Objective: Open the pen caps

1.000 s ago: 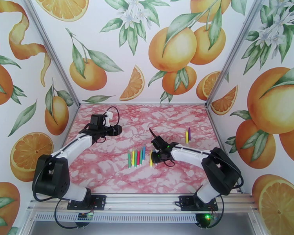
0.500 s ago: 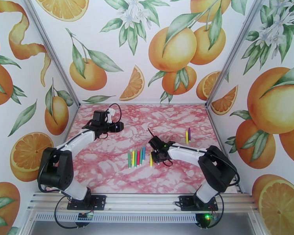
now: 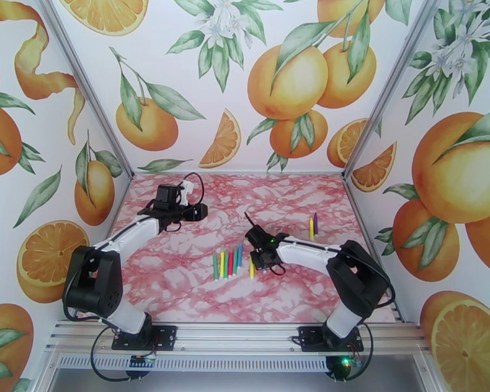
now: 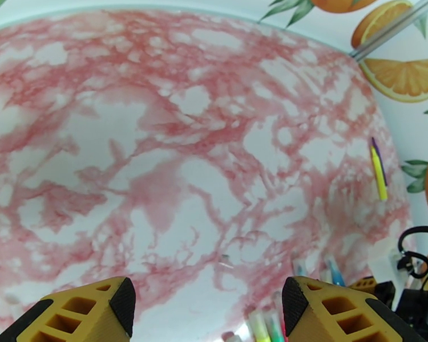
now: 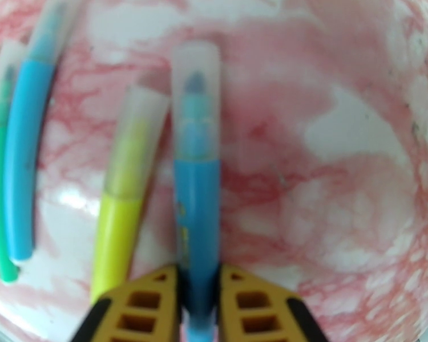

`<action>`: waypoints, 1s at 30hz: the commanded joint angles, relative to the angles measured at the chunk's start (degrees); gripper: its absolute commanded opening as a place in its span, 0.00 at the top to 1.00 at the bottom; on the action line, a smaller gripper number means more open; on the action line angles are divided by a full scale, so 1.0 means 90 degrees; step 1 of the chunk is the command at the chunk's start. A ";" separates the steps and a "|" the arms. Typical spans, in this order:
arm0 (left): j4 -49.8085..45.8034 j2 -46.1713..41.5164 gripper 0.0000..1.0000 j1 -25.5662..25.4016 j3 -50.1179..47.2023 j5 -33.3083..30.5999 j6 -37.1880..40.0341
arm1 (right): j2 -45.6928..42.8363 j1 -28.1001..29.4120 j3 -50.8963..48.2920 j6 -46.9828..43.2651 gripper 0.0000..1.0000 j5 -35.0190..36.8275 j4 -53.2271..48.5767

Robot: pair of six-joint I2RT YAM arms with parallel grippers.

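The right pincer (image 5: 198,292) is closed on the barrel of a blue pen (image 5: 197,183), whose clear cap (image 5: 196,75) is seated on the far end, pointed away from the fingers. A yellow pen (image 5: 120,223), also capped, is seen lying just beside it on the pink marbled counter (image 5: 328,166). The row of pens (image 3: 227,261) is laid near the counter's middle, left of that pincer; a yellow and purple pair (image 3: 313,225) is set well apart toward the right. The left pincer (image 4: 205,297) is held wide open above bare counter, with nothing between its fingers.
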 commanded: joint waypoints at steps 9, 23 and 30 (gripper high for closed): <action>0.0500 0.0421 0.28 -0.0379 0.0419 0.0364 -0.0378 | -0.0395 -0.0149 0.0085 -0.0382 0.84 0.0263 0.0540; 0.0600 0.0768 0.31 -0.0796 0.0917 0.1366 -0.0656 | -0.0874 -0.0472 -0.0126 -0.0707 0.84 -0.1089 0.1948; 0.0894 0.0874 0.32 -0.1044 0.0982 0.1612 -0.0947 | -0.0826 -0.0485 0.0125 -0.0659 0.84 -0.1399 0.2342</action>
